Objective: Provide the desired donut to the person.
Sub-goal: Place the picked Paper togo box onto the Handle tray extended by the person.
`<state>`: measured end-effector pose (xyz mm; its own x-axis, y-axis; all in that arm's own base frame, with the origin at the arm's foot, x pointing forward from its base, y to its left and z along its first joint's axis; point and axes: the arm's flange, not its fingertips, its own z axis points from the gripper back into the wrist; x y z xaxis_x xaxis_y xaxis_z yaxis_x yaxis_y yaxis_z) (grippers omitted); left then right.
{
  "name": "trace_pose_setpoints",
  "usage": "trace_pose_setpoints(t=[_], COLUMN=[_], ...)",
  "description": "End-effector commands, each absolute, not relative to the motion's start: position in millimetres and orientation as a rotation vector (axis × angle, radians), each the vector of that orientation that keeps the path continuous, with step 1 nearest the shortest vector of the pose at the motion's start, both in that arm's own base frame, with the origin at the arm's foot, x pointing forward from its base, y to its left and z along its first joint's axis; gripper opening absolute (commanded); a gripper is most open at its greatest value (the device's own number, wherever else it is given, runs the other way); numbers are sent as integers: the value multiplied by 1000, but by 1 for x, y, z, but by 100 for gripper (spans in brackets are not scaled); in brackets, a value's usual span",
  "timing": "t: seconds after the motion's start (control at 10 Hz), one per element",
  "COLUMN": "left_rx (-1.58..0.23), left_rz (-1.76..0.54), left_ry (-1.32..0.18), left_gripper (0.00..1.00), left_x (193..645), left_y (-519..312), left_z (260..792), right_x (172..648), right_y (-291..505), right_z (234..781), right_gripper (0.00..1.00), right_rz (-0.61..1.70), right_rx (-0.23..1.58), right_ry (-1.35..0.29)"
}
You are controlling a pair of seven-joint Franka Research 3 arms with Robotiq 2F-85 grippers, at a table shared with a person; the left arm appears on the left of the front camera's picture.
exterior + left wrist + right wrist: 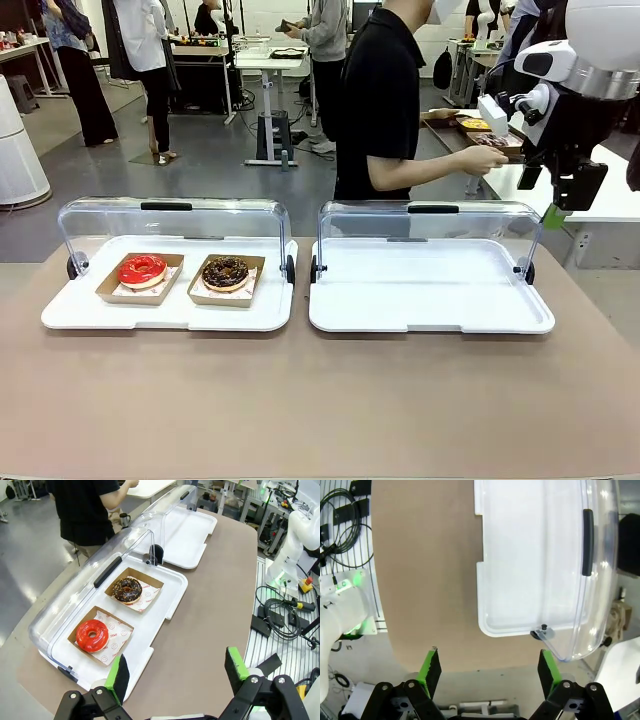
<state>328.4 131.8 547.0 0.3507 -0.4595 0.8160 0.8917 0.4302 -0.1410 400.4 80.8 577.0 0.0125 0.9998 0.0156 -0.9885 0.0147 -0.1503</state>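
Two white display trays with raised clear lids sat on the brown tabletop (320, 400). The left tray (70, 312) held two donuts in cardboard boats — a red-glazed donut (142, 270) beside a chocolate donut (226, 272). The right tray (430, 290) held nothing. The person (380, 100) stood beyond it, turned sideways. The left gripper (177, 672) and the right gripper (490, 667) hung above the tabletop — fingers spread wide, gripping nothing.

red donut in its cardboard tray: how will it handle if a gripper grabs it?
The red donut looks glossy with glaze, so probably slick and easily marred by the pads. It is likely soft and would squash under a firm pinch. Its shallow cardboard tray looks thin and light, so it may slide or flex if pushed.
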Motion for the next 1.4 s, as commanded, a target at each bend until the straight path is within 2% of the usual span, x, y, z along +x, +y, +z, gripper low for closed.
trace_pose_setpoints(t=[0.0,0.1,0.2,0.4,0.5,0.6,0.8,0.9,1.1,1.3], left_rx=[-661,-661,-661,-661,-661,-661,-661,-661,-661,-661], left_rz=[-968,-968,-968,-968,-968,-968,-968,-968,-968,-968], left_ry=[-805,-805,-805,-805,-805,-805,-805,-805,-805,-805], left_gripper=[100,100,100,100,100,100,100,100,100,100], left_x=[328,328,328,328,328,328,328,328,328,328], left_y=[132,132,132,132,132,132,132,132,132,132], left_z=[546,546,546,546,546,546,546,546,546,546], right_x=[398,400,416,454,465,467,461,456,431,401], right_y=[79,81,46,-24,-56,-78,-114,-131,-148,-153], right_z=[577,577,576,569,570,569,559,551,542,537], right_gripper=[100,100,100,100,100,100,100,100,100,100], right_rz=[1553,1554,1552,1486,1489,1507,1483,1367,1189,1181], right_rx=[-101,-107,187,638,845,961,1063,1103,1042,1045], right_ry=[-126,-130,-200,-395,-567,-690,-928,-1009,-1031,-953])
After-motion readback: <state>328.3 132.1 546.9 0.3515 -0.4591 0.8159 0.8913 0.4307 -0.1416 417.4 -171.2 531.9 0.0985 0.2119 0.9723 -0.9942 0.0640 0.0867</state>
